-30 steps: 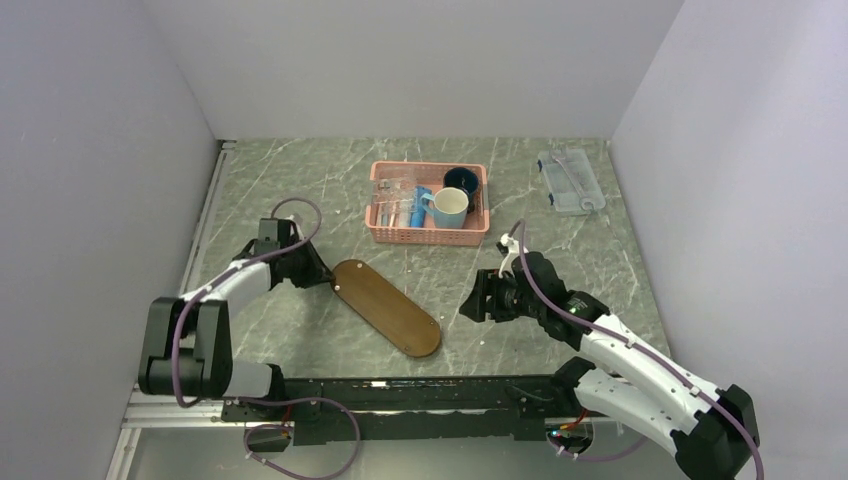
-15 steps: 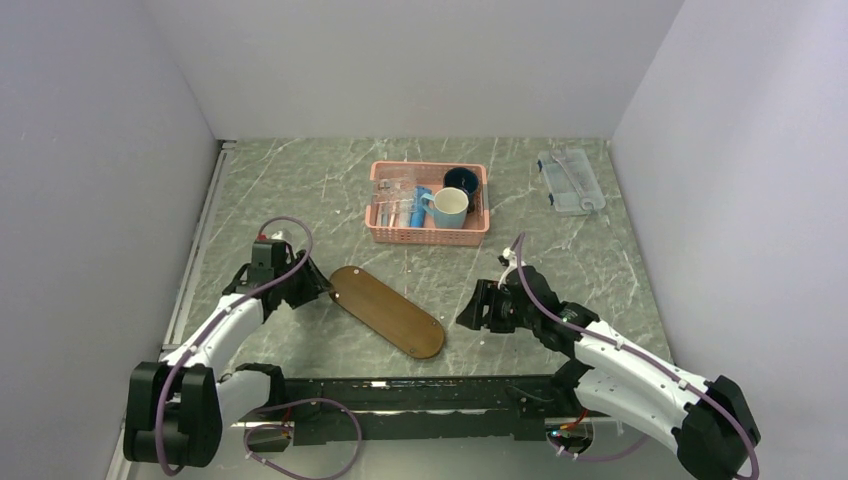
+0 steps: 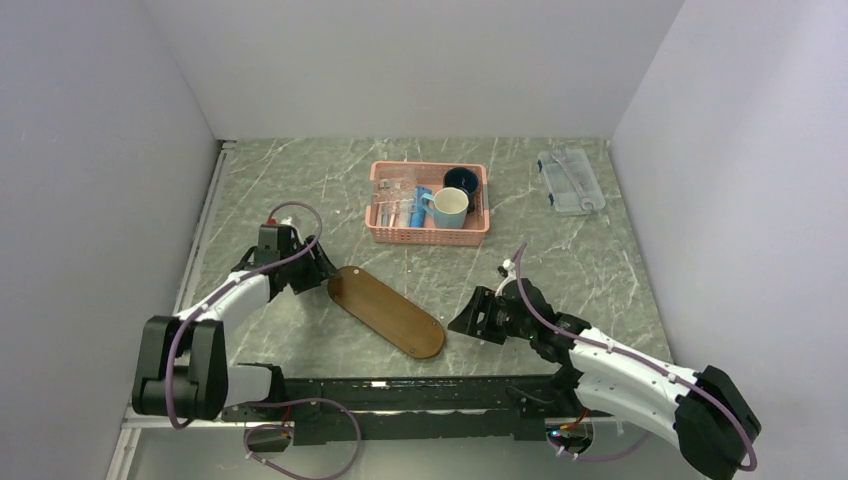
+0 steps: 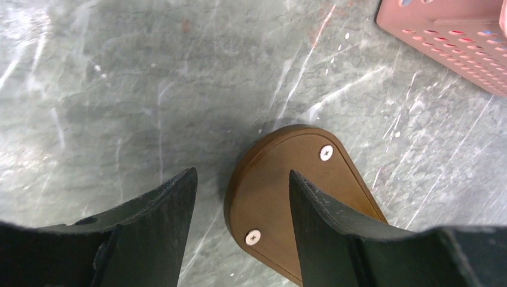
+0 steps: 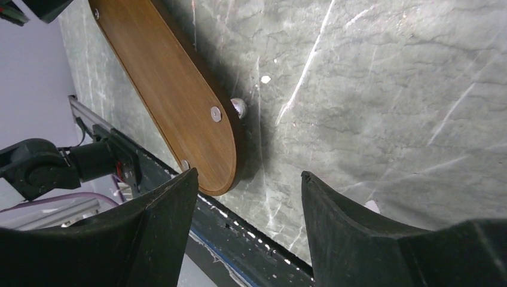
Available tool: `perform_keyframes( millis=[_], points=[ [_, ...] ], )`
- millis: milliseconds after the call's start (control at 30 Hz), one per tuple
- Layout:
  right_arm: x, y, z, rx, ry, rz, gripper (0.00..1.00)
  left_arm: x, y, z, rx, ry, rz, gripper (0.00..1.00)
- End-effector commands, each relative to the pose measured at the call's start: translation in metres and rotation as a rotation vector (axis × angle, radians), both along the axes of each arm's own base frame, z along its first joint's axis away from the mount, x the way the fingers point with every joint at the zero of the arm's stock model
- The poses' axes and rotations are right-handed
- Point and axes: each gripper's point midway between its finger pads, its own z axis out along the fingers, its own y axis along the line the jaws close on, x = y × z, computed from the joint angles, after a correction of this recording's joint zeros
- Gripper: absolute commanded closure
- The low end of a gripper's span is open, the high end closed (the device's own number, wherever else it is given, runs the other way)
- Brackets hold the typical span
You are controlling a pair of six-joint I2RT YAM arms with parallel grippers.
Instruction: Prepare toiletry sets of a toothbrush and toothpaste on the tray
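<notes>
Tray (image 3: 387, 311) flat on marble table (image 3: 290, 185), running 10 to 4 o'clock, left gripper (image 3: 316, 271) released, empty, at its 10 o'clock end, right gripper (image 3: 466, 318) released, empty, near its 3 o'clock, toothpaste (image 3: 420, 205) in pink basket (image 3: 430, 238) at 12 o'clock.

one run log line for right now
tray: bare, on table | toothpaste: in pink basket | left pincer: open, at one tray end | right pincer: open, empty, near other end

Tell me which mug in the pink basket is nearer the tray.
The pale blue mug, at the front of the pink basket beside the toothpaste; the dark navy mug sits behind it.
</notes>
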Motion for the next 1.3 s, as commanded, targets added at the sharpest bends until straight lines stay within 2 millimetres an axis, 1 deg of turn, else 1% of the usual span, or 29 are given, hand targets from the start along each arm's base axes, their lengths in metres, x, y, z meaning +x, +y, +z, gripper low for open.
perform_keyframes(
  millis=[0, 133, 233, 333, 500, 667, 900, 1000, 1267],
  points=[
    [0.002, 0.018, 0.011, 0.103, -0.001, -0.010, 0.35, 0.026, -0.018, 0.015, -0.064, -0.109, -0.090, 0.37],
    [-0.003, 0.027, 0.006, 0.118, 0.024, -0.005, 0.35, 0.027, -0.028, 0.011, -0.108, -0.115, -0.137, 0.37],
    [-0.005, 0.034, 0.004, 0.130, 0.038, 0.003, 0.37, 0.029, -0.034, 0.013, -0.128, -0.140, -0.161, 0.37],
    [-0.007, 0.041, 0.002, 0.127, 0.049, 0.019, 0.39, 0.025, -0.037, 0.013, -0.131, -0.144, -0.176, 0.38],
    [-0.011, 0.050, 0.000, 0.124, 0.062, 0.033, 0.45, 0.016, -0.036, 0.008, -0.115, -0.140, -0.176, 0.39],
    [-0.009, 0.053, 0.000, 0.119, 0.059, 0.029, 0.51, 0.010, -0.033, 0.003, -0.099, -0.134, -0.167, 0.39],
    [-0.004, 0.053, 0.003, 0.112, 0.046, 0.006, 0.68, 0.002, -0.034, 0.004, -0.100, -0.140, -0.169, 0.40],
    [-0.002, 0.052, 0.005, 0.101, 0.038, -0.002, 0.70, -0.001, -0.034, 0.005, -0.099, -0.142, -0.168, 0.41],
    [0.005, 0.047, 0.009, 0.061, 0.010, -0.021, 0.72, -0.011, -0.042, 0.004, -0.102, -0.134, -0.198, 0.44]
  ],
)
